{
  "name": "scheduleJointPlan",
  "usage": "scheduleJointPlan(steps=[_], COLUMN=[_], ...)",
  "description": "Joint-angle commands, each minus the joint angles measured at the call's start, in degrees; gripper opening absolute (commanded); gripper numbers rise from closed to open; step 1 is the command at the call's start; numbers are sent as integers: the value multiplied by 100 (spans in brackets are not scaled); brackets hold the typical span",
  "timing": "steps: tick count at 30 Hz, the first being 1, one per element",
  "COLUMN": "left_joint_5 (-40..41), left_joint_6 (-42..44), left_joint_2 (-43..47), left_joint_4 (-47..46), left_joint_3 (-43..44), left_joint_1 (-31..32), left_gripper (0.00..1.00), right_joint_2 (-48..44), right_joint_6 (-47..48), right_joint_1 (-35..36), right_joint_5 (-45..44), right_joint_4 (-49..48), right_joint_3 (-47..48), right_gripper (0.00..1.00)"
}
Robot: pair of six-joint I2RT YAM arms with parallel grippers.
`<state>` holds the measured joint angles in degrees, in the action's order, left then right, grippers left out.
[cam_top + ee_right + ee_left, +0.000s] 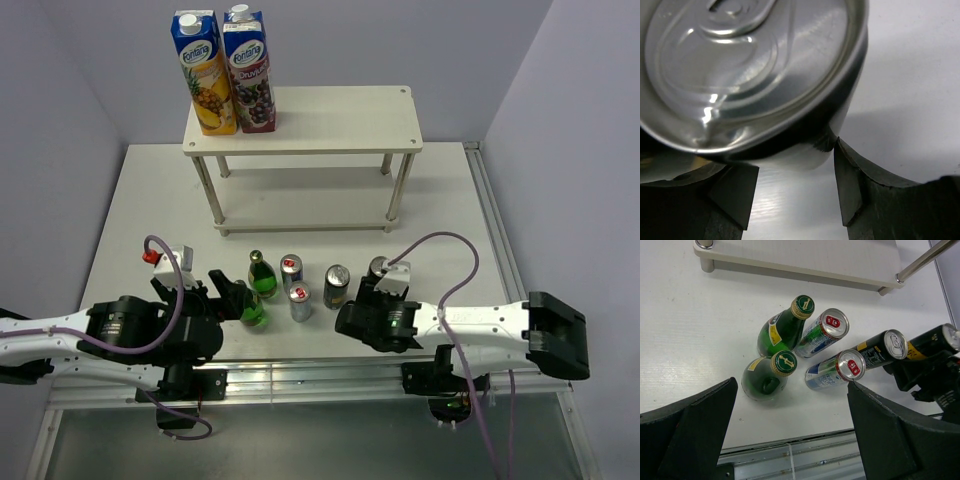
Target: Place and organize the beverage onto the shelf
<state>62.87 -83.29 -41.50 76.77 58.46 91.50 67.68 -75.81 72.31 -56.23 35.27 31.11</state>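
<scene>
Six drinks cluster by the near edge of the white worktop [130,200], mid-way along, before the white two-tier shelf [330,120] at the far edge. Left gripper [792,390] spread wide, empty, held above and short of a green glass gold-capped bottle [762,382], likely lining up a grasp. Right gripper [797,165] flanks an upright black-and-yellow can [740,65] with a silver lid. Firm hold unclear.

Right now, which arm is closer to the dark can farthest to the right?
Right. The right arm's fingers sit on either side of that dark can, while the left arm's fingers are open by a green bottle, well to the can's left.
</scene>
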Motion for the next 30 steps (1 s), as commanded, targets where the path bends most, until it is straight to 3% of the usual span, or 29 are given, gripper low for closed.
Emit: scheduleJointPlan(steps=[1,9,15,17,23,30], left_joint_5=[129,120,111,111,94,76], left_joint_6=[-12,-30,-56,-47,-65,-91], left_joint_2=[-52,71,142,116,27,71], left_joint_4=[180,180,171,180,171,171], left_joint_3=[8,-10,-36,-36,-36,-54], left_joint_1=[61,113,157,175,201,227], left_gripper=[99,99,99,99,99,99], right_joint_2=[-526,-871,-748,-721,-247,604], right_joint_6=[-58,1408,3129,4033,5741,6640], right_joint_1=[107,108,-94,-322,-1287,-2326], right_joint_5=[-705,-1188,-1189,-996,-434,93], right_joint_4=[489,596,-229,-755,-1118,-1013], right_joint_3=[658,1949,2775,2996,4445,6414], right_gripper=[0,0,0,0,0,0])
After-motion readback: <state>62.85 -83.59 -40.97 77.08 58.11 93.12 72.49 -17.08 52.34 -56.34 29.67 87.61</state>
